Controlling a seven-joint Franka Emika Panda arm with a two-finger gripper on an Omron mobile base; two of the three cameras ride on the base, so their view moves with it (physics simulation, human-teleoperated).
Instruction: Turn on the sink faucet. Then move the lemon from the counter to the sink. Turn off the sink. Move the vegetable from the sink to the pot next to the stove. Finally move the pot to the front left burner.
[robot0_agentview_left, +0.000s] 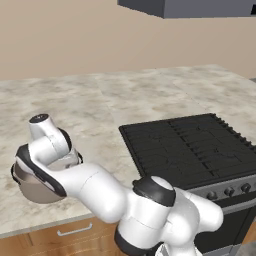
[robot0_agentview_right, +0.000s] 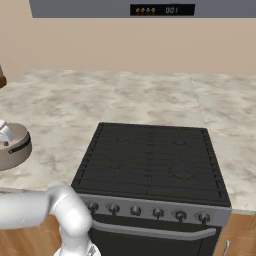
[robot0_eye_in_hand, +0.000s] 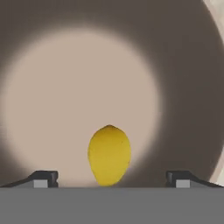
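The gripper (robot0_eye_in_hand: 109, 178) is seen from the hand view with its two dark finger tips set wide apart at the bottom edge, at about seven and five o'clock, and nothing is held between them. It is pointed straight down into the pot (robot0_eye_in_hand: 188, 65), whose dark wall rings a pale round floor. The lemon (robot0_eye_in_hand: 109, 155), a small yellow oval, is seen on that floor at six o'clock, between the finger tips but touched by neither, which suggests it has been let go inside the pot.

In the left base view the pot (robot0_agentview_left: 35, 187) is found on the counter (robot0_agentview_left: 100, 100) at about eight o'clock, well apart from the stove (robot0_agentview_left: 190, 145) at three o'clock, and the white arm is bent over it so that the hand is hung above its mouth. The pot's placement beside the cooktop is judged to be for loading before it is carried to a burner. In the right base view the pot (robot0_agentview_right: 12, 150) is seen at nine o'clock, left of the stove (robot0_agentview_right: 150, 160).
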